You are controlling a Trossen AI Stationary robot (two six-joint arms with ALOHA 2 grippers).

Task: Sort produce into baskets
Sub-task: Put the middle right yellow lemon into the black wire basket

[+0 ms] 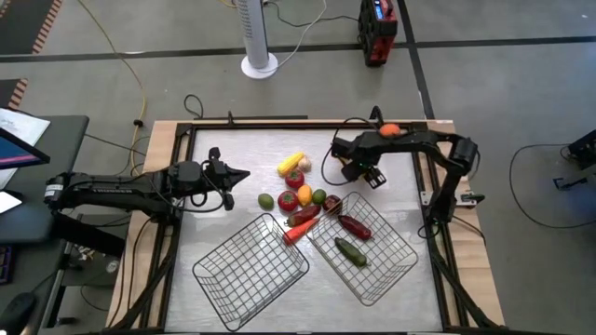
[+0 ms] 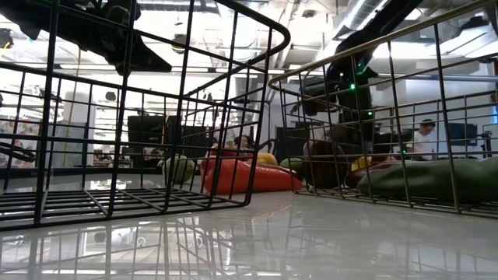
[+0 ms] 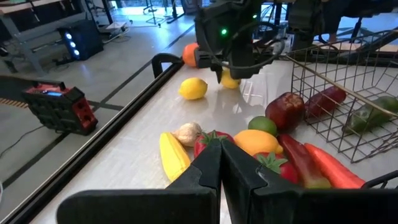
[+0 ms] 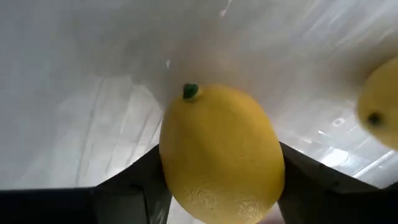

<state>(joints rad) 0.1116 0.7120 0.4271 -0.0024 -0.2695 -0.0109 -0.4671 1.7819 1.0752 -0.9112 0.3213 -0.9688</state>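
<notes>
While your right hand (image 4: 217, 205) hangs over the far right part of the table (image 1: 233, 149), a yellow lemon (image 4: 221, 152) sits between its two fingers (image 4: 134, 180), which press on either side of it, so the hand is closed on that lemon. A second lemon (image 4: 380, 112) lies just beside it on the table; from the left wrist you see both, one (image 3: 193, 88) in the open and one (image 3: 230, 81) under the right hand (image 3: 231, 67).

Your left hand (image 1: 244, 175) waits at the table's left side, fingers (image 3: 205, 174) pressed together and holding nothing, pointed toward the produce pile (image 1: 300, 191) in the middle.

Two wire baskets stand on the near side: the left basket (image 1: 247, 270) has no produce in it, and the right basket (image 1: 386, 265) holds a red pepper (image 1: 356, 226) and a green cucumber (image 1: 351, 250). A carrot (image 1: 296, 233) lies between the baskets.
</notes>
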